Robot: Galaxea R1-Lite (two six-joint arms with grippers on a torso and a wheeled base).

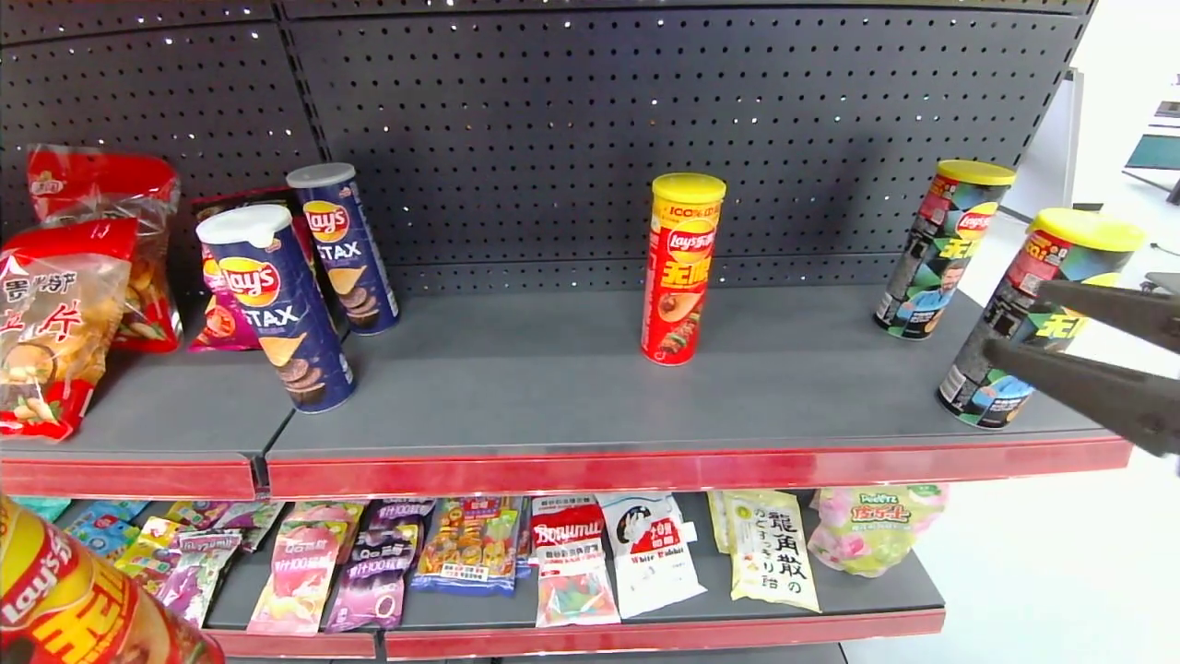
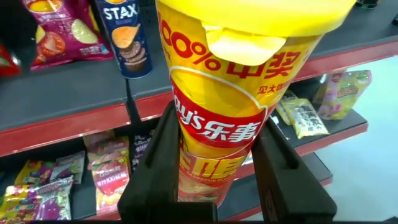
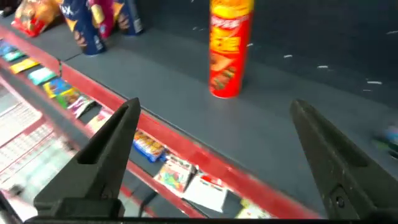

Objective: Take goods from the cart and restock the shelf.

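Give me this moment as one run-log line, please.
left pincer: shut on chip can, not yet shelved | right pincer: open, empty, by black can | shelf: red can upright mid-shelf

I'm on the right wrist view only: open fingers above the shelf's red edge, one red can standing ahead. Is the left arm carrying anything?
Observer: Yes. The left gripper is shut on a yellow-lidded chip can.
Operator: Is anything standing close to my right gripper?
Observer: A black can stands at the front right corner of the shelf. In the head view the right gripper crosses in front of it.
Operator: Is there any more stock at that end?
Observer: A second black can stands farther back, near the pegboard.
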